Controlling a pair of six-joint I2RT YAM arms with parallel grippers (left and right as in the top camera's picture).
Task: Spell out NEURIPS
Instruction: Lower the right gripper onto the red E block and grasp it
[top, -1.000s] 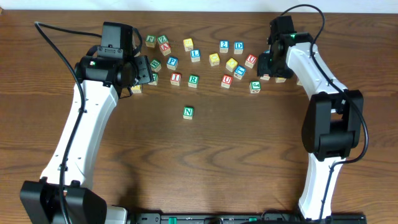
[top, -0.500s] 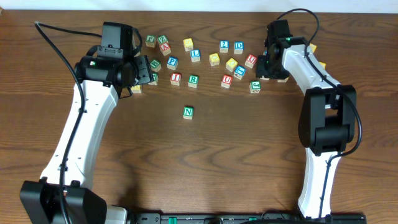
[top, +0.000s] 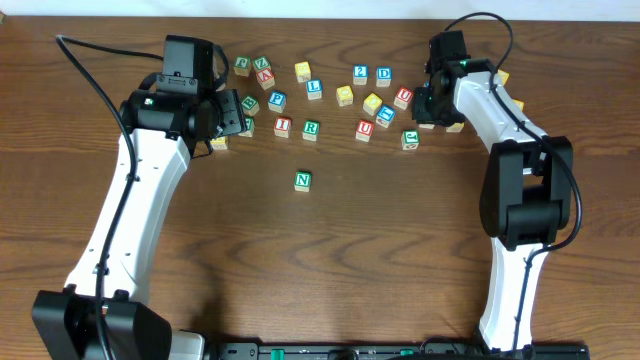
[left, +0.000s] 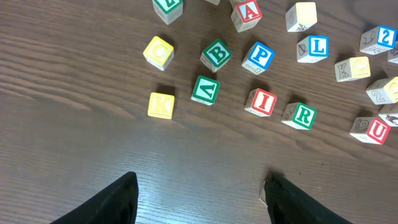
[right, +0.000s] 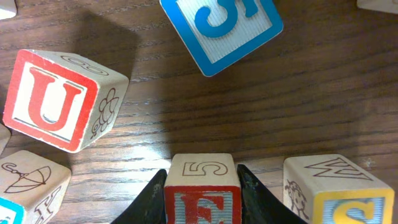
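The N block (top: 303, 181) stands alone out on the worktop (top: 330, 270), well clear of the loose scatter of blocks along the far edge, so the word looks to have its first letter down and the second one is in hand. The right gripper (right: 202, 185) sits low over the right part of that far-edge scatter. Its two fingers (right: 151, 200) are drawn in against the opposite sides of the E block (right: 202, 196), which fills the gap between them. The block shows a red E on one face and a 5 on the face next to it, and it appears to rest on the wood. An S block (right: 339, 194) stands just beside it on the right. A red U block (right: 59, 107) and a blue 3 block (right: 221, 25) lie near but apart. The left gripper (left: 200, 182) hangs over bare wood toward the far left corner. Its fingers (left: 115, 202) are spread wide with nothing between them, and the I block (left: 262, 102), R block (left: 303, 115) and P block (left: 260, 57) are ahead of it. The next move probably calls for a straight lift, so the neighbouring S block is not dragged along. The E block would then be carried to the spot just right of the N block and set down square, in line, with the E face readable from above. Which face is uppermost now I cannot tell for certain.
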